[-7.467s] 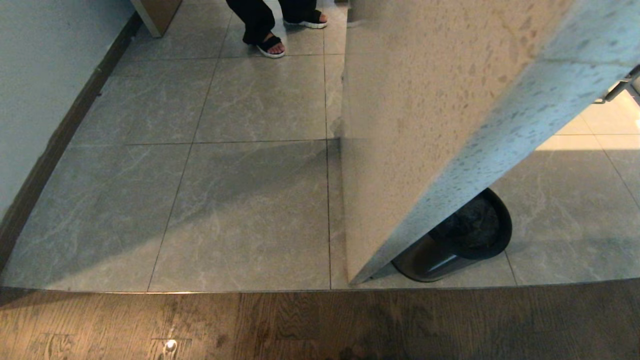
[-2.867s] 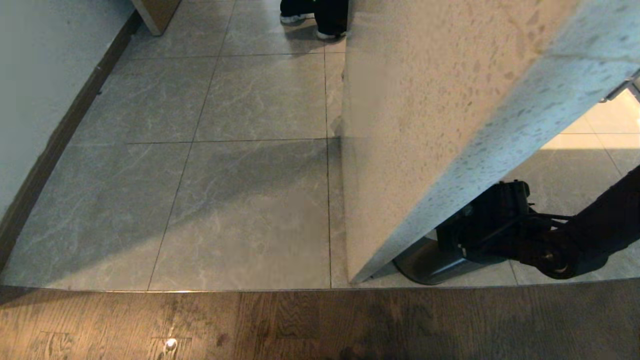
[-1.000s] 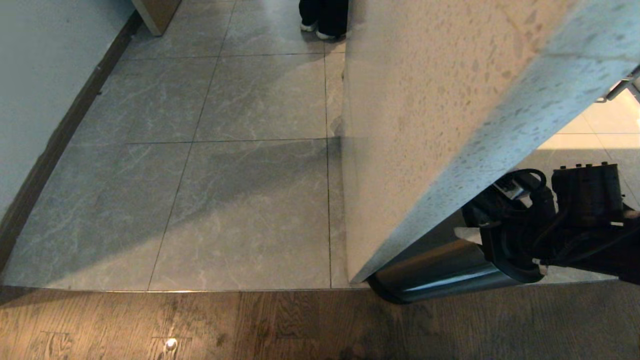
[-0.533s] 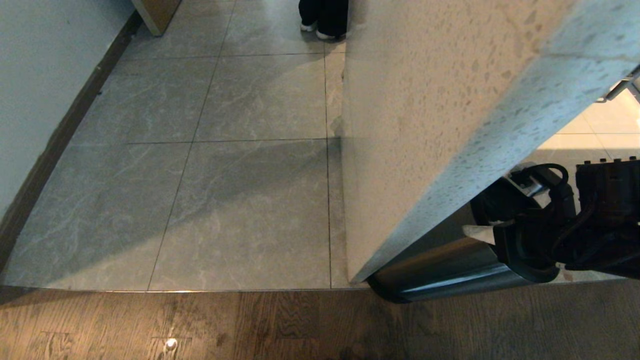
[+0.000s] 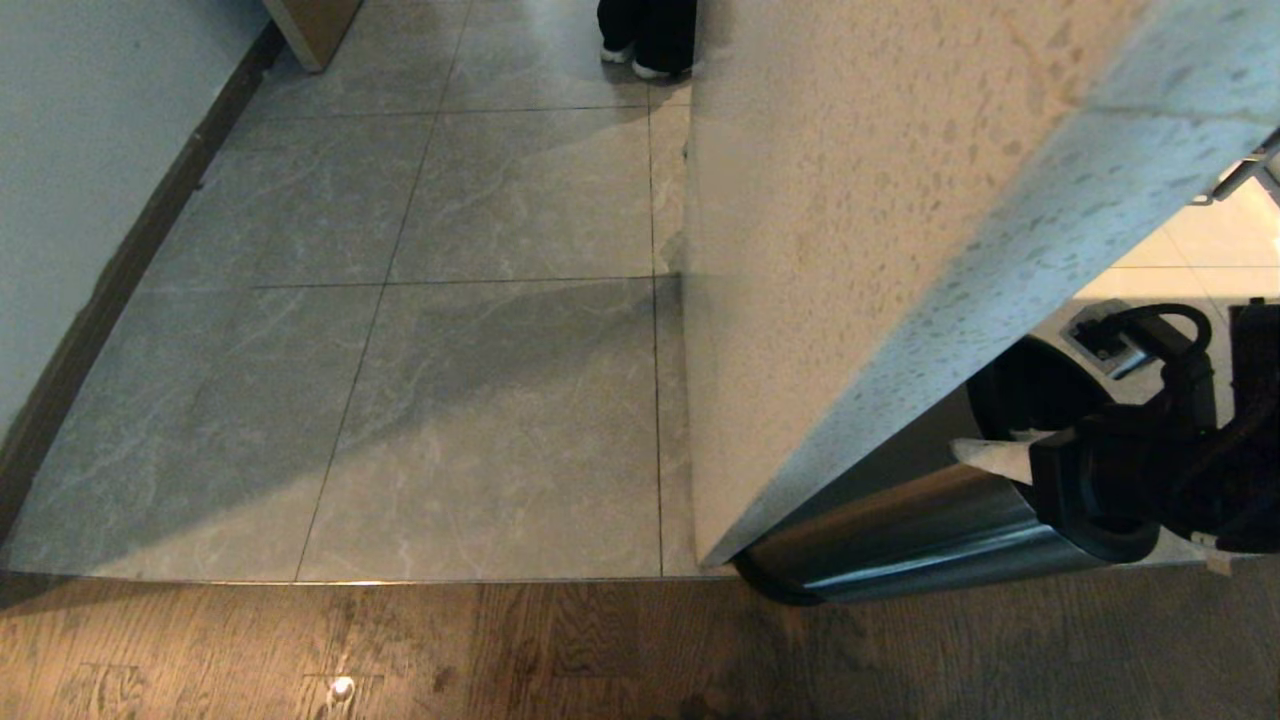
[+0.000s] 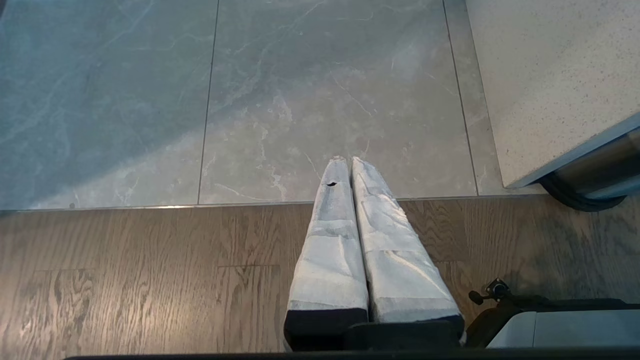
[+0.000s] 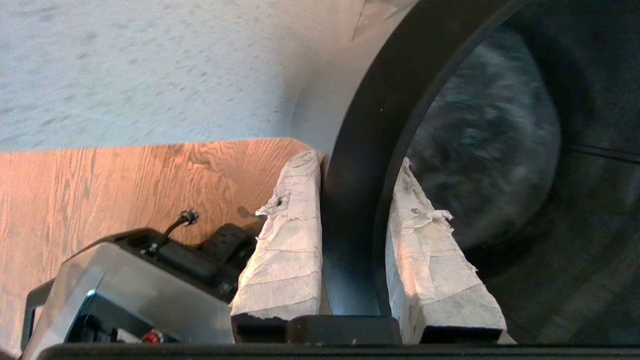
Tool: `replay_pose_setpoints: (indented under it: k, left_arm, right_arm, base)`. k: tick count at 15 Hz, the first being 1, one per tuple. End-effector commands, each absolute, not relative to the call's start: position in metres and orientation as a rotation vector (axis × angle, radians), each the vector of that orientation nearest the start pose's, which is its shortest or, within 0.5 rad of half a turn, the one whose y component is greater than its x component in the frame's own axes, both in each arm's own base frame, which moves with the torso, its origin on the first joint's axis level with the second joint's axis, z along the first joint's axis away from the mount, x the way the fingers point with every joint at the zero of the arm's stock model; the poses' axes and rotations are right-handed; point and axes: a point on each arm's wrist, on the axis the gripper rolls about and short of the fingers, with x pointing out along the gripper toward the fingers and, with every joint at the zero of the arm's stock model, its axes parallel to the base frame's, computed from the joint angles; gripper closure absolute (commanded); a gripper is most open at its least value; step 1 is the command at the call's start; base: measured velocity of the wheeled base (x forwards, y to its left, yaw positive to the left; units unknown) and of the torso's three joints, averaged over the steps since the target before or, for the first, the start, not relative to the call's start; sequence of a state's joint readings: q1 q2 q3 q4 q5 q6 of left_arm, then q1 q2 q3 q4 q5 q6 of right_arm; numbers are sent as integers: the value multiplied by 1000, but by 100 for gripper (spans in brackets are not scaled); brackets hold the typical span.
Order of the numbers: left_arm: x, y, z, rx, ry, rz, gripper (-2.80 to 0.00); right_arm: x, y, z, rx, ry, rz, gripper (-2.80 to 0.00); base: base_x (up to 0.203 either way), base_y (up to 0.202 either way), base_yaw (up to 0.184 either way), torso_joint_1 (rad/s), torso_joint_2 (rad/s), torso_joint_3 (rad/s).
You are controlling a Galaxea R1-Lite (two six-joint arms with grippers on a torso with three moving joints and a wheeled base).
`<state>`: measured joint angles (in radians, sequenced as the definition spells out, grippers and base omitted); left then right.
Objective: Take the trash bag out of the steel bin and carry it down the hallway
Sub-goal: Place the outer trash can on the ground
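Note:
The steel bin (image 5: 920,545) leans steeply over beside the foot of the speckled partition, its mouth turned toward my right arm. My right gripper (image 7: 355,162) is shut on the bin's wide black ring (image 7: 360,125), one padded finger (image 7: 290,240) outside and the other inside the mouth. In the head view that gripper (image 5: 1030,462) is at the right edge. Inside the bin the trash bag (image 7: 480,135) shows as grey crinkly plastic over dark contents. My left gripper (image 6: 348,161) hangs shut and empty over the seam between wood floor and tiles. The tiled hallway (image 5: 450,300) runs ahead on the left.
A tall pale speckled partition (image 5: 880,200) stands right against the bin. A pale wall with dark skirting (image 5: 130,260) borders the hallway on the left. A person's feet (image 5: 645,40) are at the far end. Wood flooring (image 5: 500,650) lies nearest me.
Over the last second my right gripper has moved right with the bin's ring, tipping the bin further. Several seconds ago the bin stood upright with no arm in view.

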<state>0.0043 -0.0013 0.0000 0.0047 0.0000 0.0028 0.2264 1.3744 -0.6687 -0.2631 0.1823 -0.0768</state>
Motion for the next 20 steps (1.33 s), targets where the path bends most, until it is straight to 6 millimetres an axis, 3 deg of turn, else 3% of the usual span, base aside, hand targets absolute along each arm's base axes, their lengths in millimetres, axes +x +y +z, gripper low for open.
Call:
replay_pose_setpoints:
  k: [1, 7, 13, 20]
  left_arm:
    - [-23, 0, 74, 3, 8, 5, 0]
    - [-23, 0, 74, 3, 8, 5, 0]
    - [-23, 0, 75, 3, 6, 5, 0]
    - [-23, 0, 75, 3, 6, 5, 0]
  right_arm:
    - [192, 48, 210, -86, 380, 420, 0]
    - [156, 40, 247, -85, 342, 413, 0]
    - [120, 31, 269, -81, 292, 408, 0]
    - [74, 20, 274, -77, 283, 396, 0]
  base:
    - [0, 0, 0, 0, 0, 0]
    - [0, 0, 0, 0, 0, 0]
    - [0, 0, 0, 0, 0, 0]
    - [0, 0, 0, 0, 0, 0]
